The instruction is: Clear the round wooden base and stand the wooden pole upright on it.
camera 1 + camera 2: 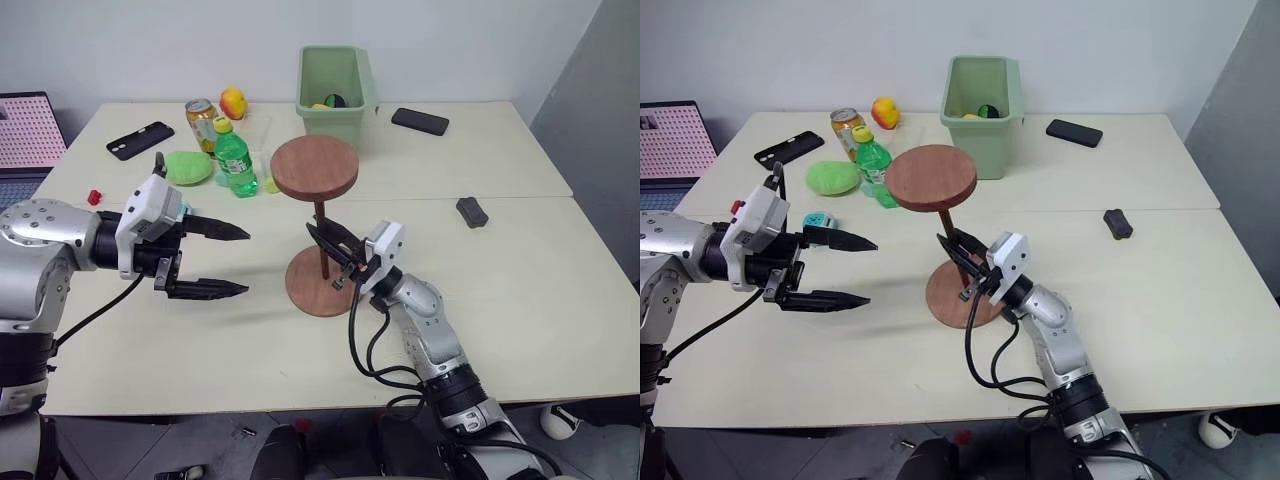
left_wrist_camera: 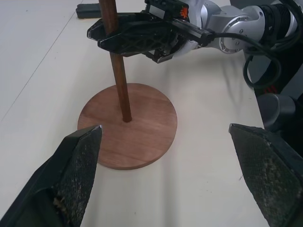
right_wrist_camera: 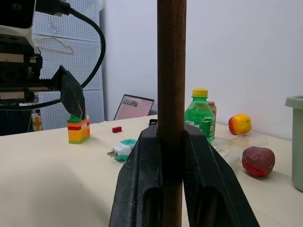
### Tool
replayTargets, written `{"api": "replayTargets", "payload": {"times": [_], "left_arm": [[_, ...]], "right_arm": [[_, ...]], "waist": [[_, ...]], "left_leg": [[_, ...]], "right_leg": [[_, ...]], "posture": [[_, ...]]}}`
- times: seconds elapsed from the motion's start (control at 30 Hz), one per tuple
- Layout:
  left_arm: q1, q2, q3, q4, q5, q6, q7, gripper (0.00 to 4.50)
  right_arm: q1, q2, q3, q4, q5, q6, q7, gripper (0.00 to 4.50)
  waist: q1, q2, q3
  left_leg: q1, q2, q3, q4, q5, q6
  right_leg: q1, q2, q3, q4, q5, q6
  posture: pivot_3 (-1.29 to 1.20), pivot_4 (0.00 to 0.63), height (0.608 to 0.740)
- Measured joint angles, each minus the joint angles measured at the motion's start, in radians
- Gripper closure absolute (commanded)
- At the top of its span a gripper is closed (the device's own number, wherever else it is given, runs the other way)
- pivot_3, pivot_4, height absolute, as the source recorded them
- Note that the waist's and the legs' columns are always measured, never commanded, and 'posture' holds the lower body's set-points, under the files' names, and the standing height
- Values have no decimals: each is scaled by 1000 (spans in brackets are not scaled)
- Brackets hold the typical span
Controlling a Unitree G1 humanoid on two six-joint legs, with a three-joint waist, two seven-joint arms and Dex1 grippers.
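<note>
The round wooden base point(image 1: 305, 290) lies flat on the table near its front middle. The wooden pole point(image 1: 320, 228) stands upright in the hole at the base's centre, with its smaller disc point(image 1: 315, 166) on top. My right gripper point(image 1: 325, 250) is shut on the pole's shaft; in the right wrist view its fingers point(image 3: 142, 179) clamp the pole point(image 3: 171, 71) from both sides. My left gripper point(image 1: 247, 262) hovers open to the left of the base, pointing at it with nothing between its fingers point(image 2: 75, 165). Nothing else rests on the base point(image 2: 142, 137).
Behind the pole stand a green bin point(image 1: 335, 90), a green bottle point(image 1: 236, 160), a can point(image 1: 201, 118), a fruit point(image 1: 233, 102) and a green lump point(image 1: 188, 167). Two black phones point(image 1: 139, 139) point(image 1: 420, 121) and a small dark object point(image 1: 472, 211) lie further out.
</note>
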Motion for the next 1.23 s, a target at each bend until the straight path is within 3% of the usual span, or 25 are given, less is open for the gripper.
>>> {"api": "replayTargets", "payload": {"times": [0.03, 0.1, 0.3, 0.53, 0.67, 0.8, 1.03, 1.23], "left_arm": [[-2, 0, -1, 0, 0, 0, 0, 0], [-3, 0, -1, 0, 0, 0, 0, 0], [-3, 0, -1, 2, 0, 0, 1, 0], [-14, -6, -4, 3, -1, 0, 4, 0], [-17, -7, -5, 5, -2, 1, 4, 0], [-15, -6, -5, 6, -2, 2, 2, 0], [-5, 10, -19, 0, -21, 55, -35, 0], [-5, 11, -18, -1, -21, 62, -37, 0]], "right_arm": [[-1, 0, 1, -1, 0, 2, 0, 4296], [-1, -4, 3, -6, 0, 10, 0, 3591], [54, -55, 15, 23, -18, 116, 10, 2434], [16, -65, -12, -53, -12, 158, 6, 896], [48, -143, -33, -178, 27, 243, 32, 114], [106, -283, -64, -329, 77, 364, 81, 114], [147, -751, -343, -653, 405, 808, 223, 114], [128, -946, -477, -721, 654, 1019, 315, 114]], "waist": [[0, 0, 0], [0, 0, 0], [1, 0, 1], [-3, 0, 1], [2, 0, 1], [7, 0, 1], [6, 3, 3], [5, 3, 3]], "left_leg": [[0, 0, 0, 0, 0, 0], [0, 0, 0, -1, 0, 0], [-2, 0, 1, -3, 1, -2], [-2, 1, 1, -6, 2, -3], [-3, 1, 1, -6, 2, -3], [-4, 0, 1, -6, 2, -3], [-4, 1, 1, -6, 2, -3], [-3, 1, 1, -7, 1, -2]], "right_leg": [[0, 0, 0, 0, 0, 0], [0, 0, 0, 0, 0, 0], [-4, 0, 1, 0, 0, 0], [-6, 1, 1, 0, 0, 0], [-5, 0, 1, -1, 0, 0], [-5, 0, 1, -2, 0, 0], [-4, 0, 0, -4, 0, -1], [-2, 1, 1, -5, -1, -1]], "posture": [[0, 150, 740], [0, 150, 740], [0, 150, 740], [0, 150, 740], [0, 150, 740], [0, 150, 740], [0, 150, 740], [0, 150, 740]]}}
